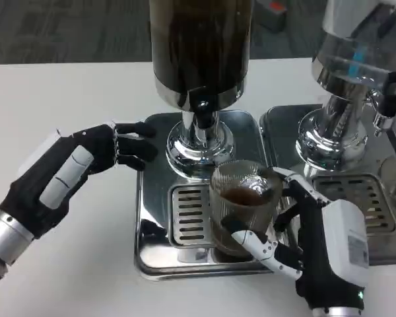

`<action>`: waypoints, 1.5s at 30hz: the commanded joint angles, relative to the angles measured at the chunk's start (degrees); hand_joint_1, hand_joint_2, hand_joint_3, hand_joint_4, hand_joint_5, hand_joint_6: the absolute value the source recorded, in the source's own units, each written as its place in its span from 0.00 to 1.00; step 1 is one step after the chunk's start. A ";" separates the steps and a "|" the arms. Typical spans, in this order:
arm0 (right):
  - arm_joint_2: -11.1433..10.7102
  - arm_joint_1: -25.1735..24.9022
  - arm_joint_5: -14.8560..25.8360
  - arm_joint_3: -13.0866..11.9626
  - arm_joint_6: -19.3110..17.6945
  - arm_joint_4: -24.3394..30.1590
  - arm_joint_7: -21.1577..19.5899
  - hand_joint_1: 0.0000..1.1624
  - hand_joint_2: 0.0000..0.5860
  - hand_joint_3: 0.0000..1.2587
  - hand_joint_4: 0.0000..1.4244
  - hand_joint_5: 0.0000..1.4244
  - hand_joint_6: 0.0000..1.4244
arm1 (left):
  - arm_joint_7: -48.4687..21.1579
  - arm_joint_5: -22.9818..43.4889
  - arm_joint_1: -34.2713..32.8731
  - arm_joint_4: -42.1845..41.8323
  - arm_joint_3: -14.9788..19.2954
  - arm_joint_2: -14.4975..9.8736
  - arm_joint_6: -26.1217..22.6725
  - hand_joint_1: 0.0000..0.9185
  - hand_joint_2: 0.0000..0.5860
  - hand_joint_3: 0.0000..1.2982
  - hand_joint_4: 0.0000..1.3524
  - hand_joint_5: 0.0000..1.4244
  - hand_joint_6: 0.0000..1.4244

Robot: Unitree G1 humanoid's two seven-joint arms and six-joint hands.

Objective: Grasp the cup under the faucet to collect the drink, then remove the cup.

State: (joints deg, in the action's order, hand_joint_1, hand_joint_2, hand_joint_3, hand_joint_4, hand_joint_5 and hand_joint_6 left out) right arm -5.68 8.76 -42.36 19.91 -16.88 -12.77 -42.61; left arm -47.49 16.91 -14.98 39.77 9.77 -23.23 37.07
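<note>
The ribbed, clear glass cup [243, 205] with a little dark drink in its bottom is held up just above the right part of a shiny steel tray [152, 198], just in front of the chrome foot of the dark drink dispenser [199, 46]. The right hand [313, 241] grips it: white and black fingers [257, 246] wrap round the near side of the glass low down, and another finger [297, 185] lies against its right wall, so the cup sits between them, upright.

The dispenser's faucet [202, 113] hangs above and just behind the cup's rim, to the left of the right hand's fingers; the chrome foot is close behind the glass.

The left hand [72, 168] hovers over the white table [66, 99] at the tray's left edge. Its dark fingertips [135, 142] are apart, holding nothing, and reach over the tray's rim towards the chrome foot, well to the left of the cup.

To the right of the right hand's fingers stands a second steel tray [383, 257] with its own grate, bearing a second dispenser [356, 63] with a clear body and chrome base.
</note>
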 commanded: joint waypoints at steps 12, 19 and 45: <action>-0.01 1.95 -0.57 -1.81 -2.02 4.94 -4.10 0.32 0.41 0.47 0.51 0.67 0.92 | -0.53 -0.83 4.06 -4.81 -0.91 -0.30 3.17 0.00 0.23 0.32 0.34 0.29 0.34; -0.14 2.89 -0.69 -2.17 -1.92 6.06 -4.60 0.35 0.41 0.48 0.52 0.67 0.93 | -0.61 -1.31 6.17 -7.34 -1.75 -1.23 5.48 0.00 0.23 0.32 0.33 0.28 0.34; -1.49 10.09 -0.76 -2.16 -2.55 15.77 -2.50 0.47 0.36 0.50 0.52 0.68 0.94 | -1.64 -1.59 12.08 -13.00 -3.32 -5.81 12.79 0.00 0.23 0.31 0.27 0.24 0.33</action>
State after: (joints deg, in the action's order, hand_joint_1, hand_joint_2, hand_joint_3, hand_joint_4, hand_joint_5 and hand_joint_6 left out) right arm -7.32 18.23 -43.36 18.16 -17.34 0.48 -44.68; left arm -48.58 15.03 -3.93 27.82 6.85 -28.32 48.99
